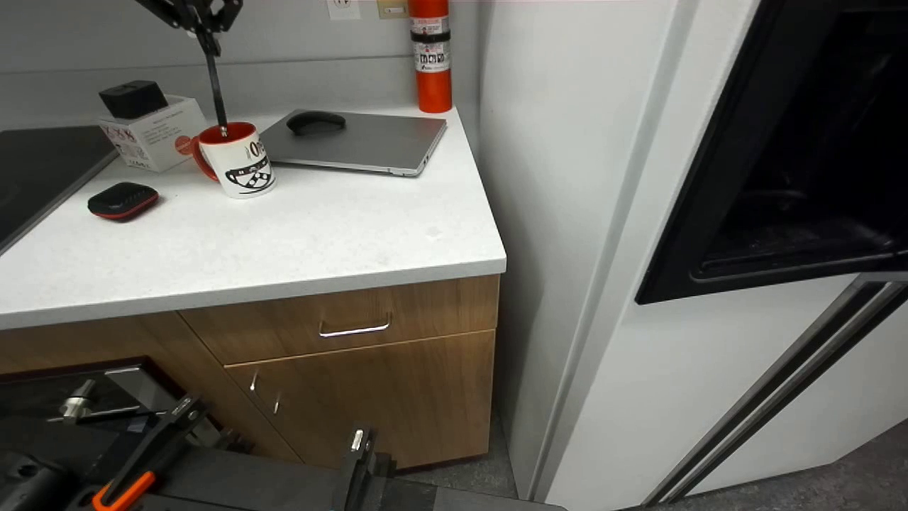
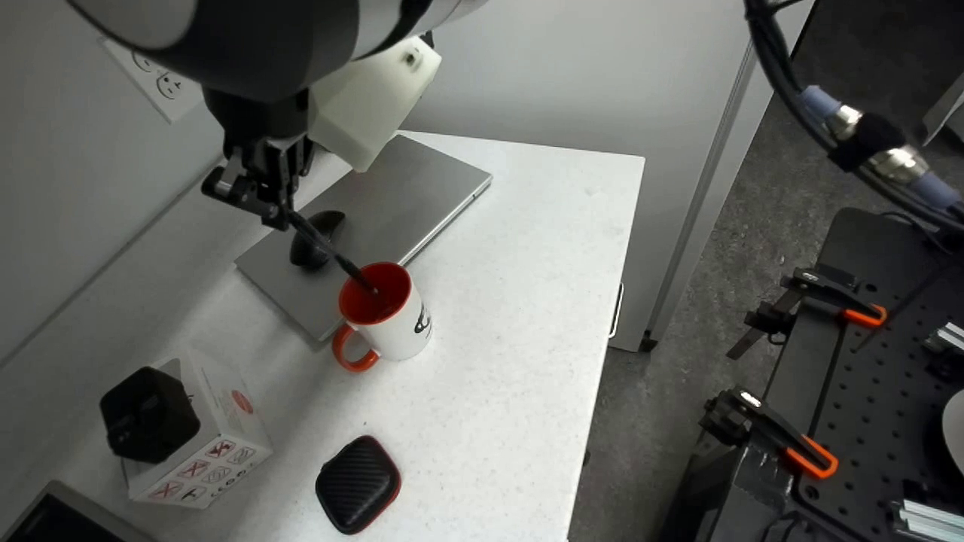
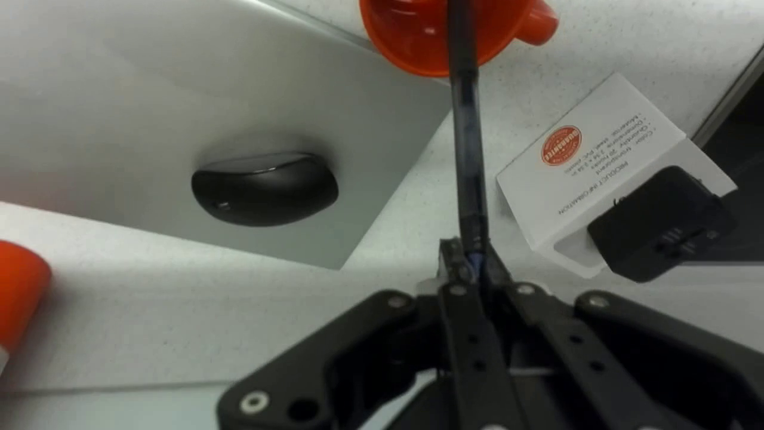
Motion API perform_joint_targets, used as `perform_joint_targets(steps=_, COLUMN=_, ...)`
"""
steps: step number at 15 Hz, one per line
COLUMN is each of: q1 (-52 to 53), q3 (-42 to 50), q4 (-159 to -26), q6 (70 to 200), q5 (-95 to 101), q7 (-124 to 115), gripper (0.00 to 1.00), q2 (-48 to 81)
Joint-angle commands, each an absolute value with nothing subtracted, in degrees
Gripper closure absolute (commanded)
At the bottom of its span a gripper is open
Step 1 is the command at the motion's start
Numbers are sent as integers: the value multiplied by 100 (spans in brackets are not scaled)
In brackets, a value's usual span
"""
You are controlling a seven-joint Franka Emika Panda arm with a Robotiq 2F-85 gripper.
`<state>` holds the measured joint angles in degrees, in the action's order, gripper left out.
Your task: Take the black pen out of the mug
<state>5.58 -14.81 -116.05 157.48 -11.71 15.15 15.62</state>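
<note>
My gripper (image 1: pixel 208 44) is shut on the upper end of the black pen (image 1: pixel 216 84) and holds it nearly upright, slightly tilted. The gripper (image 2: pixel 279 214) and pen (image 2: pixel 325 245) also show in an exterior view; in the wrist view the fingertips (image 3: pixel 474 257) pinch the pen (image 3: pixel 469 143). The white mug (image 1: pixel 241 167) with red inside stands upright on the counter below the gripper; it also shows in an exterior view (image 2: pixel 399 331) and, cut off, in the wrist view (image 3: pixel 412 42). The pen's lower tip shows against the red mouth; I cannot tell whether it is just inside or just above the rim.
A closed grey laptop (image 1: pixel 376 138) with a black mouse (image 1: pixel 316 122) lies beside the mug. A white box (image 1: pixel 159 135) with a black block (image 1: pixel 133 99) stands on the handle side. A black case (image 1: pixel 123 201) lies nearer the front. A red cylinder (image 1: pixel 434 89) stands by the wall.
</note>
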Motion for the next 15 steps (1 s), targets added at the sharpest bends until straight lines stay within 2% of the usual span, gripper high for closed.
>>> perform_joint_targets(steps=1, q1=576, q3=-1388, q4=-12407, q6=16014, q5=-1151, q7=1193, gripper=99, q2=592)
perform_joint_targets(steps=7, q1=576, q3=-877, q4=-13091, q6=15271, q5=-298, q7=150, gripper=99, q2=53)
perform_joint_targets(steps=11, q1=570, q3=-753, q4=-12873, q6=14530, q5=-631, q7=291, gripper=99, q2=781)
perform_joint_targets(steps=15, q1=547, q3=-666, q4=-12474, q6=14855, q5=-626, q7=65, gripper=99, q2=1696)
